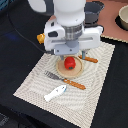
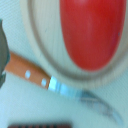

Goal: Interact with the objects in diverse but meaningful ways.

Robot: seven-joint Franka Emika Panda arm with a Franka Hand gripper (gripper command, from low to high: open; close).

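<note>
A red round tomato (image 1: 69, 62) sits on a small beige round plate (image 1: 70, 72) in the middle of the striped placemat. My gripper (image 1: 73, 54) hangs just above the tomato, its fingers spread to either side, open and empty. The wrist view shows the tomato (image 2: 92, 32) close up inside the plate's rim (image 2: 75, 80). A white fish (image 1: 55, 93) lies near the mat's front edge. A yellow-orange block (image 1: 41, 38) peeks out at the exterior view's left of the arm. A dark-brown strip (image 2: 40, 124), perhaps the sausage, shows at the wrist view's edge.
An orange-handled fork (image 1: 65, 80) lies in front of the plate. An orange-handled knife (image 1: 90, 59) lies beside the plate and shows in the wrist view (image 2: 30, 74). Two pots (image 1: 93, 12) (image 1: 123, 19) stand at the back right. The placemat (image 1: 95, 95) lies on a black table.
</note>
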